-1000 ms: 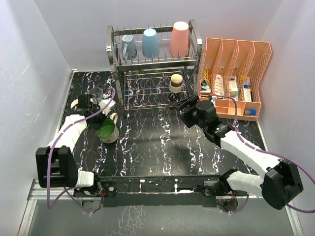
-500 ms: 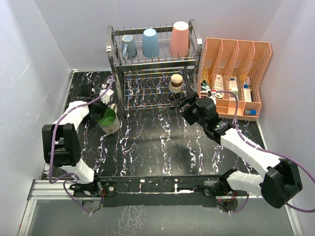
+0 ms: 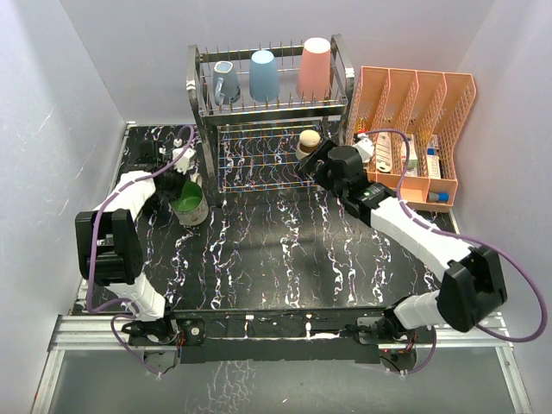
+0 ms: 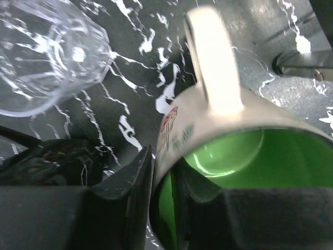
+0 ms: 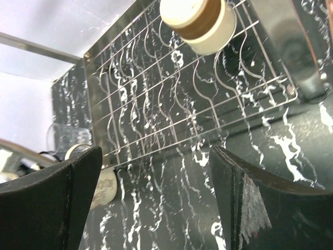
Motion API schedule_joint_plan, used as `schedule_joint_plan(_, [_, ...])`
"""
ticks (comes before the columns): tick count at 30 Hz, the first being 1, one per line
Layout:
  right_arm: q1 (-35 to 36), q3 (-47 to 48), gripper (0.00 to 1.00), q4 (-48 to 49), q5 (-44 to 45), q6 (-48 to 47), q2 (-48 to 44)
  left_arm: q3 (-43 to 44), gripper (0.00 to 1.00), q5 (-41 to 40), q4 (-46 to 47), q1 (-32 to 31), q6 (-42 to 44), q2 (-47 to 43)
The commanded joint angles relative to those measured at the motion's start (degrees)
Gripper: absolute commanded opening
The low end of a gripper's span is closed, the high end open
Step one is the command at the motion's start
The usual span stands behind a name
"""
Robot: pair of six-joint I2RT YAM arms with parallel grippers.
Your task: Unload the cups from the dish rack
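The left pincer [image 3: 175,175] is closed on the green mug [image 3: 191,207]. In the left wrist view one finger [image 4: 127,185] lies outside the wall and the other inside, so the rim is pinched between them. The mug is out of the dish rack [image 3: 250,164], just beside its front left post. Its mouth faces up with a light tilt, its axis is almost vertical, and the handle points away from the pincer. If its bottom touches the tabletop [image 3: 285,259], I cannot tell. The clear glass [image 4: 47,52] is near the mug.

The right pincer [image 3: 315,160] is wide open and holds nothing. It is at the front right edge of the lower tier and aims at the cream cup [image 3: 308,145]. This cup stands on the lower tier with its axis vertical, and its closed end seems to face up.

On the upper tier, from left to right, are the grey-blue mug [image 3: 227,83] with its handle to the left, the light-blue tumbler [image 3: 264,76] and the salmon-pink tumbler [image 3: 315,67]. Both tumblers are mouth down.

The orange organizer [image 3: 416,103] stands just right of the rack, near the right arm. The left wall [image 3: 60,172] is near the left arm. In front of the rack, between the two arms, a wide part of the tabletop is bare.
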Motion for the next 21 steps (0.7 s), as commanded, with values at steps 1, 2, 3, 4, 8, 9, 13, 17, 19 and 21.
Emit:
schedule_joint_plan(1, [0.18, 6.49, 0.88, 1.2, 6.77, -7.32, 3.89, 6.45, 0.26, 2.06, 1.07, 1.56, -1.99, -1.5])
schedule_joint_plan(2, [0.38, 7.39, 0.89, 1.7, 7.75, -8.9, 4.85, 7.32, 0.32, 2.63, 0.39, 1.88, -2.37, -1.78])
schedule_joint_plan(3, [0.64, 8.13, 0.89, 2.23, 8.81, -9.99, 5.82, 7.98, 0.38, 3.08, -0.38, 2.08, -2.72, -2.17])
schedule_joint_plan(4, [0.88, 9.0, 0.9, 2.58, 9.74, -11.01, 6.8, 8.45, 0.43, 3.56, -0.96, 2.29, -3.01, -2.77])
schedule_joint_plan(8, [1.71, 12.36, 0.91, 3.37, 13.25, -14.03, 11.14, 8.58, 0.6, 5.83, -2.76, 2.42, -3.22, -5.7])
schedule_joint_plan(9, [1.95, 13.03, 0.91, 3.5, 14.18, -14.64, 12.2, 8.63, 0.63, 6.53, -3.31, 2.43, -3.27, -6.37])
schedule_joint_plan(13, [2.69, 14.41, 0.92, 5.64, 17.65, -17.25, 16.54, 9.63, 0.73, 9.33, -5.88, 2.42, -3.64, -9.42])
schedule_joint_plan(17, [3.42, 15.31, 0.94, 8.26, 21.93, -19.89, 20.51, 9.8, 0.79, 13.38, -7.83, 2.51, -4.21, -13.24])
schedule_joint_plan(19, [3.64, 15.85, 0.96, 10.81, 23.92, -22.19, 22.54, 9.66, 0.83, 16.73, -9.24, 2.61, -4.41, -15.07])
schedule_joint_plan(21, [3.88, 16.49, 0.98, 14.01, 25.8, -25.77, 25.28, 9.25, 0.84, 22.62, -11.65, 2.74, -3.17, -16.88])
